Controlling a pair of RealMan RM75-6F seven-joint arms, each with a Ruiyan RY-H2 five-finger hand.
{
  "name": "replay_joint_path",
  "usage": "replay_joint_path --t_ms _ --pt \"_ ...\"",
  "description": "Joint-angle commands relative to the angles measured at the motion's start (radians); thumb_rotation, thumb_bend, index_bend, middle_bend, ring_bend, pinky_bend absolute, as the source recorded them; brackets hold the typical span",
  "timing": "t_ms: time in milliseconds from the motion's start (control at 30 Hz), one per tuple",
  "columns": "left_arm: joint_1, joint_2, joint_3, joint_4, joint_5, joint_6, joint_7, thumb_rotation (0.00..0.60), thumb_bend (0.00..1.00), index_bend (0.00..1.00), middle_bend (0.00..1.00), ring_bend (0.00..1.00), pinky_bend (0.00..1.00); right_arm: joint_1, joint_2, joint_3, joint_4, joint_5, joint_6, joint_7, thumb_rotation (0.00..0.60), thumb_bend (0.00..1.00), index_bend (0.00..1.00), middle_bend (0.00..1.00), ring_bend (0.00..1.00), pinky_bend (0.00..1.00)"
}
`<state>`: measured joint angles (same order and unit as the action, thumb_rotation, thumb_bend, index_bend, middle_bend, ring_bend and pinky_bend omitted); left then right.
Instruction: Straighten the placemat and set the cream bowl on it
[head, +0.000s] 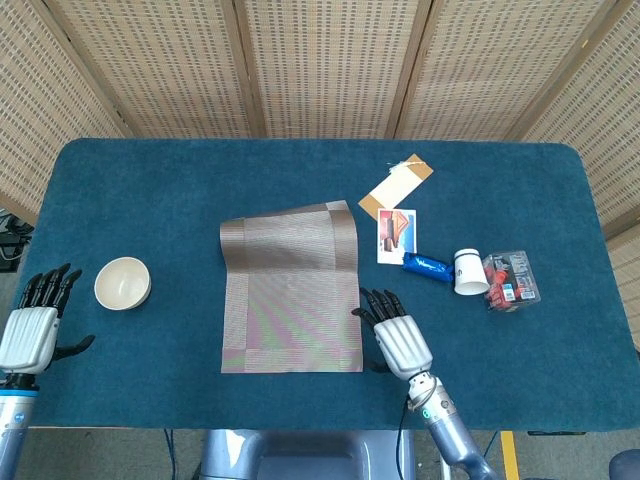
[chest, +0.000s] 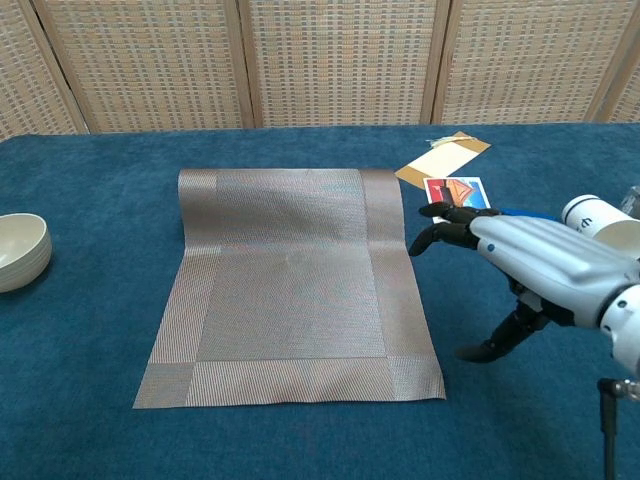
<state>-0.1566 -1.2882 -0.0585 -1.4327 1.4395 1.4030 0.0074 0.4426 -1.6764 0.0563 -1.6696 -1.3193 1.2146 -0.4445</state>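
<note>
Fingers (chest: 447, 236) of right hand (head: 398, 338) spread, holding nothing, palm down beside placemat (head: 291, 290)

A woven placemat (head: 291, 289) lies mid-table on the blue cloth (head: 180, 190), its far edge curled up. The cream bowl (head: 122, 283) sits well to its left. The right hand (head: 396, 335) hovers open just beside the mat's near right edge; the left hand (head: 31, 330) hovers open at the table's left edge.

Right of the mat lie a card (head: 397, 235), a tag (head: 395, 187), a blue packet (head: 426, 266), a paper cup (head: 468, 272) and a plastic box (head: 511, 280).

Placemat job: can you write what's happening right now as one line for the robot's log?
stage: reaching | right hand: open, beside placemat right edge | left hand: open, idle | cream bowl: off mat, left | mat far end: curled
</note>
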Motion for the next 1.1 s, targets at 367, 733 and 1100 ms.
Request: replay_joint_path --t_ms 367,733,1100 --pt "-0.001 -0.002 0.000 0.001 -0.003 -0.002 0.002 0.600 0.13 0.07 0.00 0.00 0.00 0.000 -0.051 -0.015 0.010 0.038 -0.034 -0.041 0.600 0.10 0.24 0.00 0.00 0.00" --pt "0.000 0.000 -0.002 -0.002 -0.006 -0.002 0.001 0.600 0.13 0.07 0.00 0.00 0.00 0.005 -0.078 -0.012 0.037 0.083 -0.055 -0.093 0.600 0.10 0.18 0.00 0.00 0.00" --pt "-0.002 -0.003 -0.005 0.004 -0.014 -0.009 -0.001 0.600 0.13 0.07 0.00 0.00 0.00 0.008 -0.098 -0.003 0.073 0.108 -0.071 -0.091 0.600 0.10 0.18 0.00 0.00 0.00"
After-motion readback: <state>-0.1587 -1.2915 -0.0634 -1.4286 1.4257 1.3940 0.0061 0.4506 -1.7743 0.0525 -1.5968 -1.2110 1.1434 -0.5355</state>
